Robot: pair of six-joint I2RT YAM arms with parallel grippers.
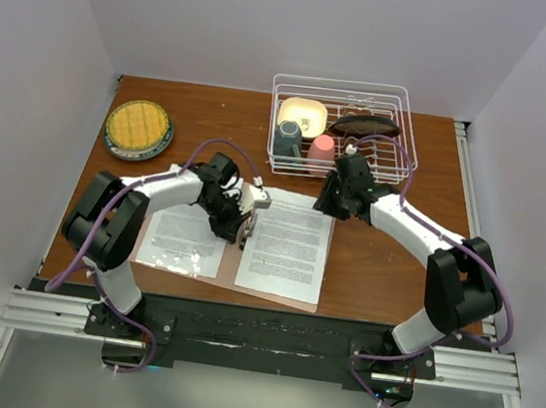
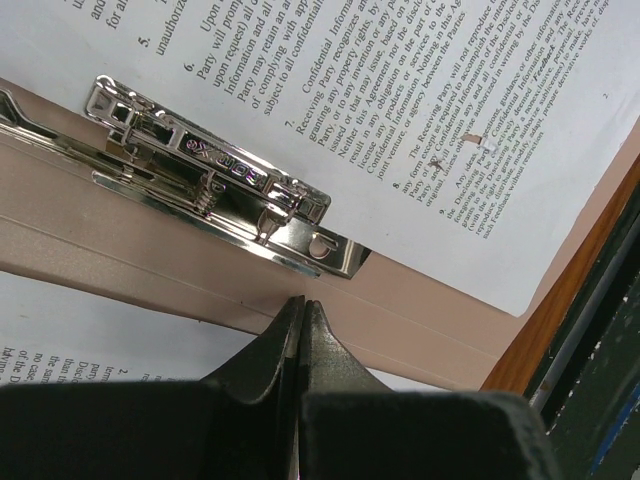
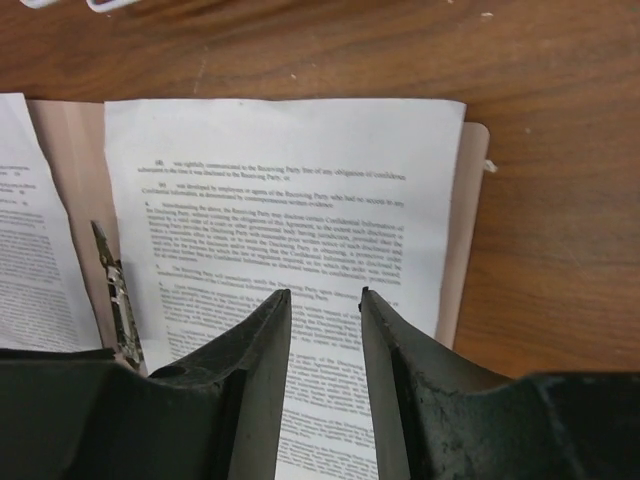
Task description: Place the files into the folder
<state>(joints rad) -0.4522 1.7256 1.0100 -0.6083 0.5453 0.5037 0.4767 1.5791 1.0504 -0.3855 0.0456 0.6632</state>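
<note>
The salmon-pink folder (image 1: pixel 229 262) lies open on the brown table. One white printed sheet (image 1: pixel 288 246) lies on its right leaf, the other (image 1: pixel 183 237) on its left leaf. My left gripper (image 1: pixel 247 223) is shut and empty. In the left wrist view its tips (image 2: pixel 302 305) rest at the pink spine (image 2: pixel 420 320) just below the silver clip (image 2: pixel 215 185), with a sheet (image 2: pixel 400 100) beyond it. My right gripper (image 1: pixel 331 204) is open and empty. In the right wrist view it (image 3: pixel 325 295) hovers over the right sheet (image 3: pixel 290 180), with the folder's edge (image 3: pixel 465 230) showing and the clip (image 3: pixel 115 290) to its left.
A white wire dish rack (image 1: pixel 403 131) at the back right holds a yellow bowl (image 1: pixel 303 114), a dark mug, a pink cup (image 1: pixel 321 150) and a dark oval item. A yellow plate (image 1: pixel 138 129) sits at the back left. The table's front edge runs just below the folder.
</note>
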